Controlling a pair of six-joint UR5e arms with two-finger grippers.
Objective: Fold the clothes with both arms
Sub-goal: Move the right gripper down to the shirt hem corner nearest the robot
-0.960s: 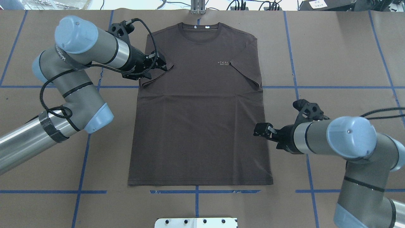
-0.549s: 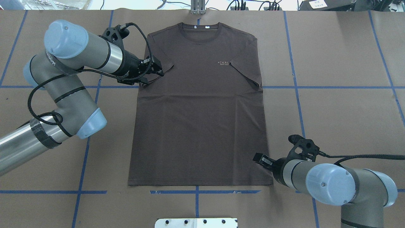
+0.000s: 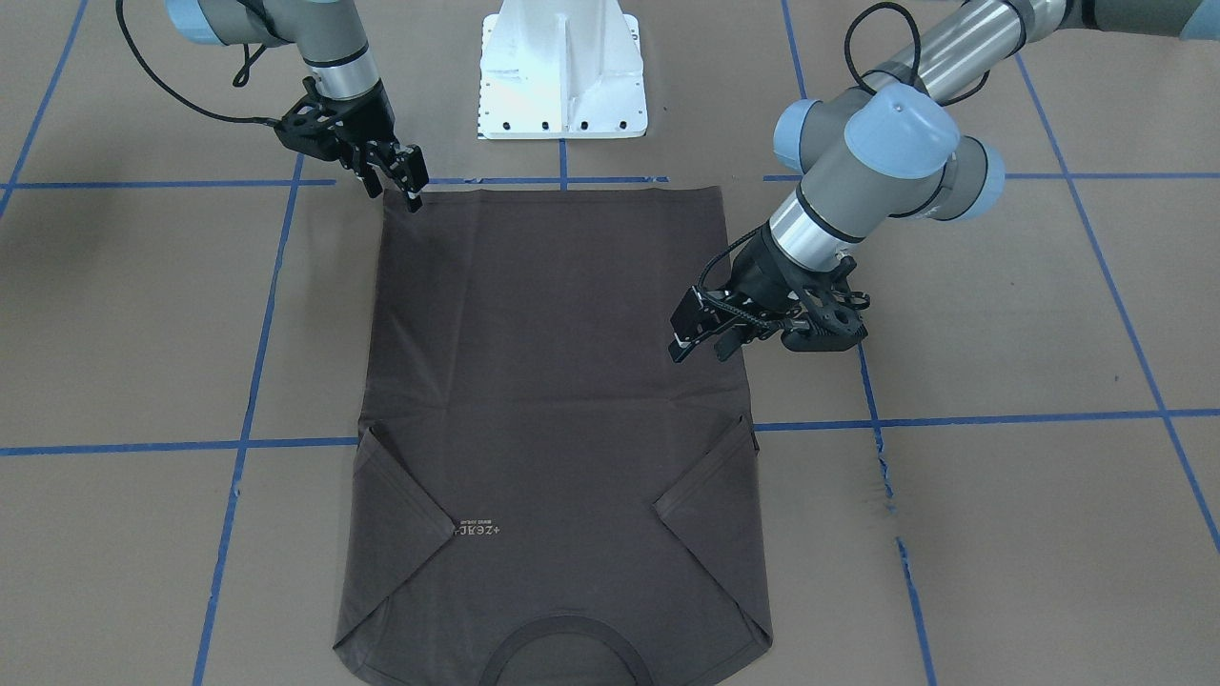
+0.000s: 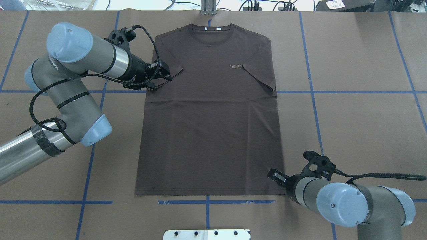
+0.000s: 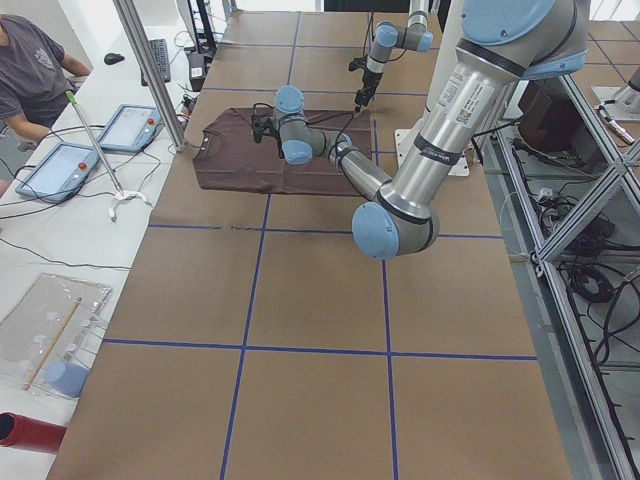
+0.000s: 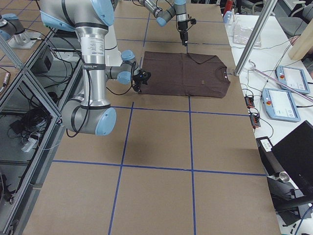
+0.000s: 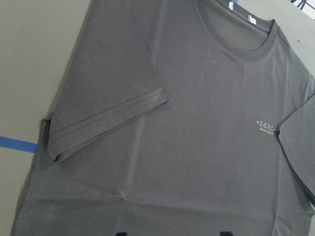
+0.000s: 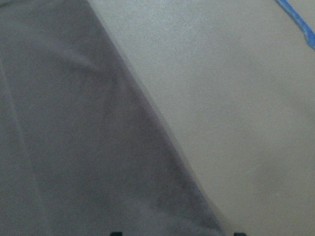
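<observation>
Lying flat: T-shirt point(image 4: 210, 133) | left gripper point(image 4: 167, 75) wide by sleeve | right gripper point(image 4: 273, 174) wide at hem corner

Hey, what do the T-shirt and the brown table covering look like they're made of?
T-shirt: soft matte knit, probably cotton jersey; it lies limp with shallow creases, and the neckband looks ribbed. Table covering: looks like matte brown paper or card, flat and dull, with blue tape lines stuck on; exact material unclear.
</observation>
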